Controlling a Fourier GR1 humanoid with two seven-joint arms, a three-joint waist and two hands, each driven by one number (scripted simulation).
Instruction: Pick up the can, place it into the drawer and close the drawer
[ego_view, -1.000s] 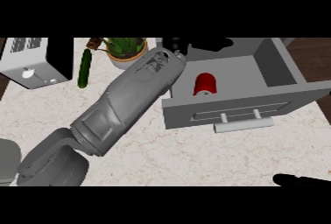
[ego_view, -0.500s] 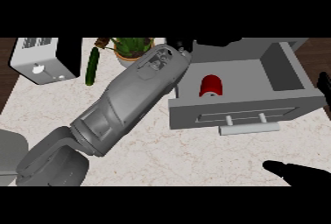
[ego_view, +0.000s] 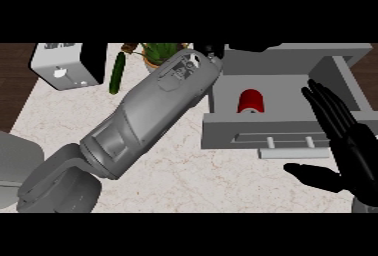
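Note:
The red can (ego_view: 250, 101) lies on its side inside the open grey drawer (ego_view: 266, 131), which sticks out over the counter with its handle (ego_view: 291, 145) facing me. My left forearm runs from the lower left up to the drawer's back left corner. There, only a bit of the left hand (ego_view: 210, 50) shows past the wrist. My right hand (ego_view: 353, 150) is open at the right, fingers straight and pointing up, just in front of the drawer's right end, with its thumb out to the left. It holds nothing.
A white toaster (ego_view: 62, 71) stands at the back left, with a green cucumber (ego_view: 117, 74) and a potted plant (ego_view: 159, 53) beside it. The marble counter (ego_view: 184, 170) ends at the left over dark floor.
My right hand has come up from the lower right edge to stand open in front of the drawer's right end. The left arm and the can have stayed put.

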